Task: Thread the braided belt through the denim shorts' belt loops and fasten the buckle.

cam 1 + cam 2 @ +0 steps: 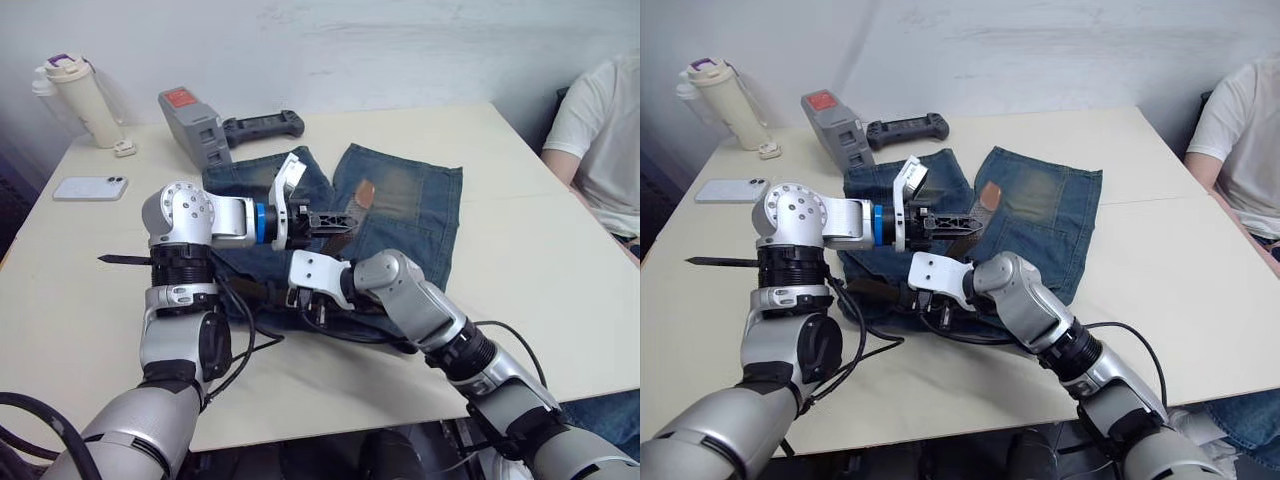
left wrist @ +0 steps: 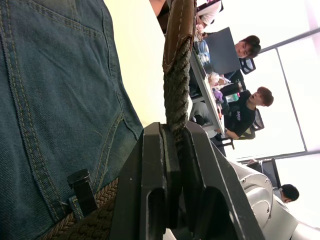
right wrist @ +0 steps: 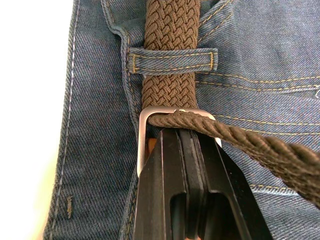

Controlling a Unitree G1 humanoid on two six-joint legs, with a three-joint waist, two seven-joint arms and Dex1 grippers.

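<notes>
My left arm is bent, its fingers (image 1: 340,218) pinching the braided belt (image 2: 176,85) tail above the denim shorts (image 1: 410,215) on the table (image 1: 520,200). My right fingers (image 3: 182,150) are pressed together at the buckle (image 3: 144,135), just past a belt loop (image 3: 172,61) holding the strap.

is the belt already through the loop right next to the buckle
Yes, in the right wrist view the braided belt passes under the belt loop just beyond the buckle.

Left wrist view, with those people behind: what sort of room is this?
Probably a shared office or lab: people sit at a desk by big windows, and the table holds a phone and controller.
</notes>
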